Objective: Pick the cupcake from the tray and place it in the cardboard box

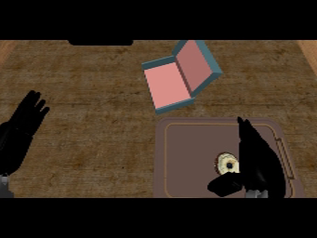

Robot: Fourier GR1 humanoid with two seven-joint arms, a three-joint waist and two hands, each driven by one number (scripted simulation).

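Observation:
A pale, round cupcake [225,162] sits on the brown tray [188,153] at the lower right, partly hidden by my right hand [257,158]. That hand lies over the tray just right of the cupcake, its fingers straight and pointing away and its thumb [224,185] low beside the cupcake; it is open and holds nothing. The box [178,81], pink inside with teal edges and its lid flap raised, lies beyond the tray near the counter's middle. My left hand [16,132] rests open at the left edge, fingers up.
The counter top [92,93] is brown, worn wood, with lighter wooden strips along its left and right sides. A dark object [100,42] sits at the far edge.

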